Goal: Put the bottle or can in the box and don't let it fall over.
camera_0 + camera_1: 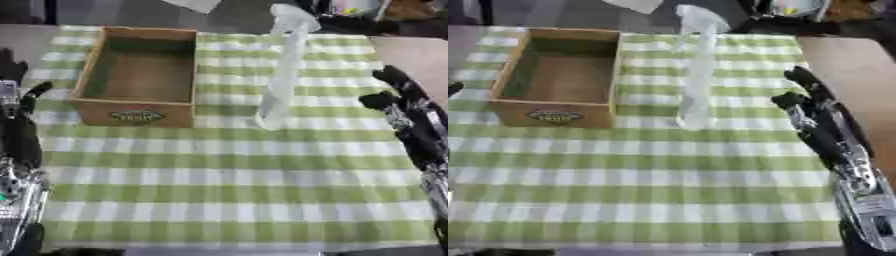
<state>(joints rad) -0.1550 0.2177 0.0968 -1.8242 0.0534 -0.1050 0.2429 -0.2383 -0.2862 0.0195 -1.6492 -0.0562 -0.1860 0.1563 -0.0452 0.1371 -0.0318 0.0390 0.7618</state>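
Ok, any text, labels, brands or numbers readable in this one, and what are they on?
Nothing can be read.
Wooden box: an oval label on its near wall, dark with pale marks, too blurred to read.
Clear spray bottle: no print visible.
Checked cloth: no text.

A green-and-white checked cloth (pixel 227 175) covers the table. Beyond the cloth's right edge a strip of bare brown tabletop (pixel 850 75) shows. Past the cloth's far edge lies a grey floor (pixel 131 12), with a pale sheet (pixel 197 4) on it near the top. Dark clutter with a yellow spot (pixel 350 11) sits beyond the cloth's far right corner.
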